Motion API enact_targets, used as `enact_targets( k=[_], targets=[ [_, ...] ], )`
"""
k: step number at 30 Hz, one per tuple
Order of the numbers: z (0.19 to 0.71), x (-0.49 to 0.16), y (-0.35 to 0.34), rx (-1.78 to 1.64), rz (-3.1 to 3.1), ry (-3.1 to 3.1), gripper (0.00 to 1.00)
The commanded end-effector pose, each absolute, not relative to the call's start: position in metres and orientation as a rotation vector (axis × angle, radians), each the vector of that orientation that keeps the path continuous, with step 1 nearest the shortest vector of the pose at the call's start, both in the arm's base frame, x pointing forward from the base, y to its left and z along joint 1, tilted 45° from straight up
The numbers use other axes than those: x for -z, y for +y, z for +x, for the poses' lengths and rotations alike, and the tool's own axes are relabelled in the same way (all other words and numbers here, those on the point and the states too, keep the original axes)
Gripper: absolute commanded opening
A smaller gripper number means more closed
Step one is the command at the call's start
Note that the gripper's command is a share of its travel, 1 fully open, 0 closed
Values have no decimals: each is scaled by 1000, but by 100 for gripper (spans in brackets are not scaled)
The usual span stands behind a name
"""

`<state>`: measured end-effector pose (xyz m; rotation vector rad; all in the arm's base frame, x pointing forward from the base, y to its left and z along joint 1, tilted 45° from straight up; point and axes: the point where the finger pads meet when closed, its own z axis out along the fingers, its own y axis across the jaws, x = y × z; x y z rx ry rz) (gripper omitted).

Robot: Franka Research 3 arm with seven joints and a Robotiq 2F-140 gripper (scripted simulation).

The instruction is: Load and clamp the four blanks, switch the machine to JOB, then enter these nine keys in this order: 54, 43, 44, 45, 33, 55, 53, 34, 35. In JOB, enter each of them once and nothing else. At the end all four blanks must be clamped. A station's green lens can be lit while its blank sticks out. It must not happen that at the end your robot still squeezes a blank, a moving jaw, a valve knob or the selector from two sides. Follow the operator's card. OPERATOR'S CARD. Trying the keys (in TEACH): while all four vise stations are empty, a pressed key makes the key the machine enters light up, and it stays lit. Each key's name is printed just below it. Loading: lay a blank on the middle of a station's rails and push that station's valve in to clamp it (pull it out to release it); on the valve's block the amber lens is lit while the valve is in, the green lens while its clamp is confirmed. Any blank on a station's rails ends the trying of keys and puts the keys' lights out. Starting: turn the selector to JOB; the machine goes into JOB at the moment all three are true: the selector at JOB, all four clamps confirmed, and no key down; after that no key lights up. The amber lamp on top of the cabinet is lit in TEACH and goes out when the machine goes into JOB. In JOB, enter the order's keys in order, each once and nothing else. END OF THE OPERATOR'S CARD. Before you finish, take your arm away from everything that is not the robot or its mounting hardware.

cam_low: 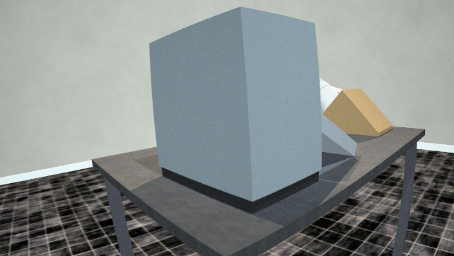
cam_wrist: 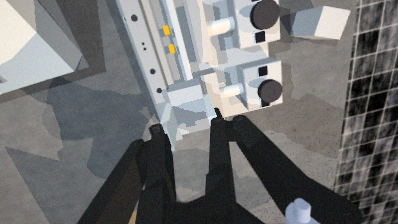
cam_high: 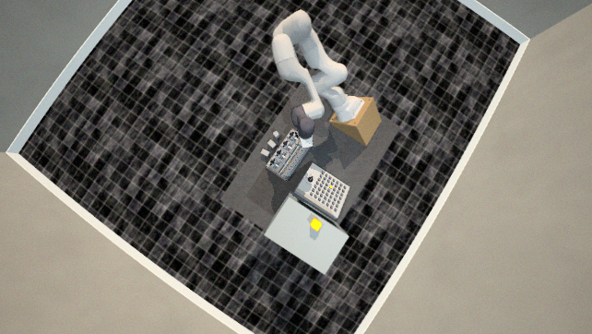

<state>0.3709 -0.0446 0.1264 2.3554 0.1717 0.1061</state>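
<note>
My gripper [cam_wrist: 190, 108] is shut on a pale blank [cam_wrist: 190, 109] at the near end of the vise bank [cam_high: 285, 154] [cam_wrist: 145, 50]. Whether the blank touches the rails I cannot tell. Two black round knobs [cam_wrist: 264, 15] [cam_wrist: 270, 91] show on the bank's right side in the wrist view. Three other blanks [cam_high: 276, 134] [cam_high: 271, 143] [cam_high: 265, 152] lie beside the bank. On the sloped key panel [cam_high: 304, 188] one key [cam_high: 331, 186] is lit yellow; its name is unreadable. The black selector [cam_high: 310, 178] is on the panel; its setting is unreadable. The amber lamp [cam_high: 315, 224] on the cabinet [cam_high: 295, 240] [cam_low: 201, 106] is lit.
The tall cabinet hides the vise bank and gripper in the exterior view. The key panel stands between the cabinet and the arm's orange pedestal [cam_high: 366, 122] [cam_low: 361, 113]. Two small yellow marks [cam_wrist: 166, 30] [cam_wrist: 172, 48] show along the bank. The table edge lies beyond the loose blanks.
</note>
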Motion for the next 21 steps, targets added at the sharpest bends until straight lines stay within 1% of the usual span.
enact_targets(
  k=[1, 6, 7, 21],
  targets=[
    [372, -125, -44, -111, 2359, 169, 0],
    [372, -125, -44, -111, 2359, 169, 0],
    [372, -125, -44, -111, 2359, 169, 40],
    [372, -125, -44, -111, 2359, 169, 40]
  ],
)
